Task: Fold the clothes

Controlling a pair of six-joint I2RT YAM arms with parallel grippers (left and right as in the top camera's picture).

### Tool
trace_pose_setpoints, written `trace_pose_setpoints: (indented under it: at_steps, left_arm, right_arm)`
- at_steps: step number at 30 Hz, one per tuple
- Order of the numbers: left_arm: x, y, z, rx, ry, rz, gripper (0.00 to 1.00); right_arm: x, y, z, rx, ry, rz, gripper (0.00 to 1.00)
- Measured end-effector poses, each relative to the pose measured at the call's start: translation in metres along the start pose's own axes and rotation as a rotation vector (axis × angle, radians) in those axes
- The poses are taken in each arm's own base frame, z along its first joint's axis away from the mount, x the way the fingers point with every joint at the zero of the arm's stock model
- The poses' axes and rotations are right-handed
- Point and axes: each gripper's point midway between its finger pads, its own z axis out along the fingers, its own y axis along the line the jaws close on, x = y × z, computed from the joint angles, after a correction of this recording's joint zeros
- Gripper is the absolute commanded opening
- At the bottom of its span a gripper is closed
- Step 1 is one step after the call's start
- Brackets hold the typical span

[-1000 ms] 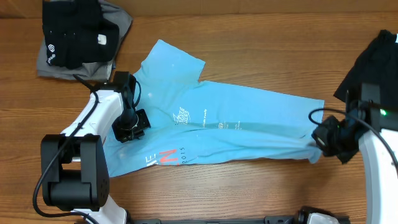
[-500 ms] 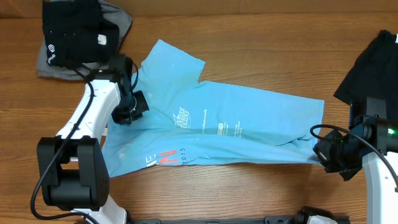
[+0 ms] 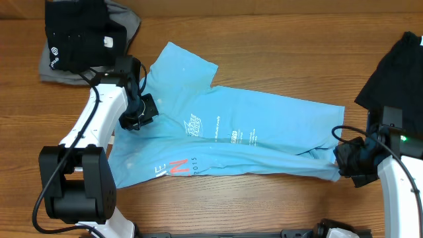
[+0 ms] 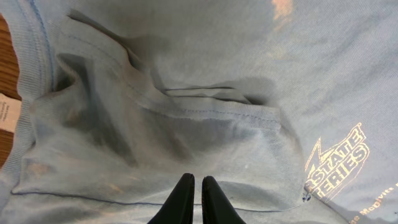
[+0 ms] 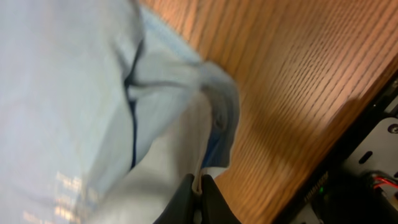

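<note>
overhead: right gripper (image 3: 345, 158) clamps a hem corner of the light blue t-shirt (image 3: 251, 135), left gripper (image 3: 135, 119) closed, seemingly empty, near its collar; likely the spreading step, next needing a flattening pull.

There are 4 garments on 1 wooden table (image 3: 277, 39): 1 light blue T-shirt (image 3: 264, 132) spread across the middle, 1 black garment (image 3: 76, 33) lying on 1 grey garment (image 3: 129, 21) at the far left, and 1 second black garment (image 3: 396, 73) at the right edge. There are 2 robot arms, 1 left arm (image 3: 99, 122) and 1 right arm (image 3: 396, 182). Each ends in 1 gripper, which makes 2: the left gripper (image 3: 134, 121) and the right gripper (image 3: 345, 158).
</note>
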Motion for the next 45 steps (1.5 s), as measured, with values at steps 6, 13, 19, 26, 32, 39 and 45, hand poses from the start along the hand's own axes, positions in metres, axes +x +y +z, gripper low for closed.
trace_pose_setpoints:
  at_steps: [6, 13, 19, 26, 32, 39, 45]
  left_arm:
    - [0.000, 0.000, 0.000, 0.002, 0.002, 0.000, 0.11]
    - [0.000, 0.000, 0.000, 0.002, 0.002, 0.000, 0.13]
    - [-0.004, -0.003, 0.000, 0.011, -0.017, 0.002, 0.14]
    - [-0.008, -0.006, 0.000, 0.024, -0.032, 0.006, 0.07]
    - [-0.002, -0.010, 0.000, 0.032, -0.014, 0.052, 0.04]
    - [0.018, -0.014, -0.003, 0.024, 0.053, 0.128, 0.04]
    - [0.034, -0.028, -0.003, 0.027, 0.085, 0.200, 0.05]
  right_arm:
    - [-0.018, -0.006, 0.023, 0.055, 0.017, 0.106, 0.04]
    - [-0.032, 0.002, 0.040, 0.073, 0.018, 0.134, 0.04]
    - [-0.049, 0.020, 0.054, 0.035, -0.012, 0.132, 0.11]
    - [-0.058, 0.041, 0.072, -0.022, 0.011, 0.039, 0.88]
    - [-0.031, 0.018, 0.068, 0.076, 0.133, -0.033, 0.87]
    - [-0.020, 0.013, 0.039, 0.073, 0.181, -0.128, 0.83]
    - [-0.013, 0.013, 0.045, 0.046, 0.204, -0.185, 0.18]
